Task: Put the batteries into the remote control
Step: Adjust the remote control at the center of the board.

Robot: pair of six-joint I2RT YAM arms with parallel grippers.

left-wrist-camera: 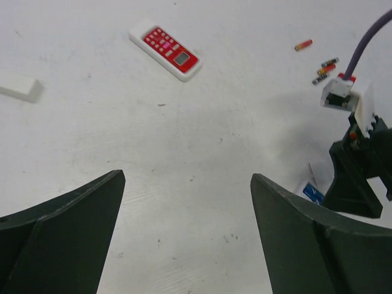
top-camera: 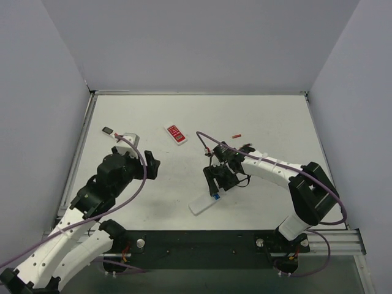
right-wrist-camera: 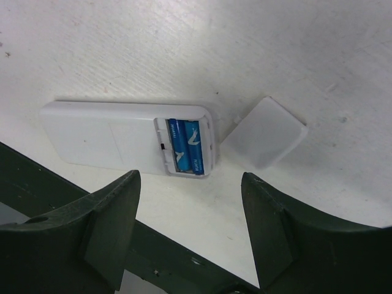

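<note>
Right end effector (right-wrist-camera: pixel 190 179) above batteries (right-wrist-camera: pixel 185 147) seated in remote (right-wrist-camera: pixel 104 135).

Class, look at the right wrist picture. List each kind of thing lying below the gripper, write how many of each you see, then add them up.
White remote control: 1
Blue batteries: 2, side by side in its open compartment
Loose white battery cover: 1
Total: 4
</note>
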